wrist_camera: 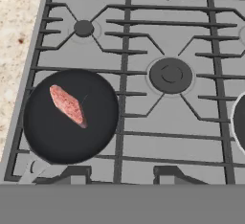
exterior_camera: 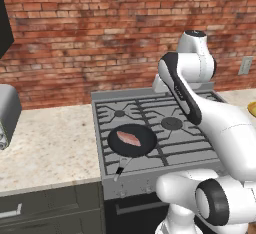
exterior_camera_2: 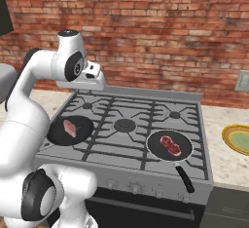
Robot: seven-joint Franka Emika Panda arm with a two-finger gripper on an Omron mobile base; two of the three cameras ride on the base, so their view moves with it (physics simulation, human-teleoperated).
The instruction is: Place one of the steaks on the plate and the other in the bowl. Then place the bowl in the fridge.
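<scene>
My hand: it hangs high over the stove [exterior_camera_2: 131,124] and looks down at it. I cannot tell if my fingers are open or closed. I am not holding anything.
Left steak [wrist_camera: 68,105]: it lies flat in the left black pan [wrist_camera: 71,117], at the front left of the stove. Nothing touches it.
Right steak [exterior_camera_2: 170,143]: it lies in the right black pan [exterior_camera_2: 169,145], at the front right of the stove. That pan's handle points to the front.
Plate [exterior_camera_2: 238,139]: it has a yellow rim and sits on the counter [exterior_camera_2: 223,149], to the right of the stove, well apart from both pans.
Wall: red bricks behind the stove.
</scene>
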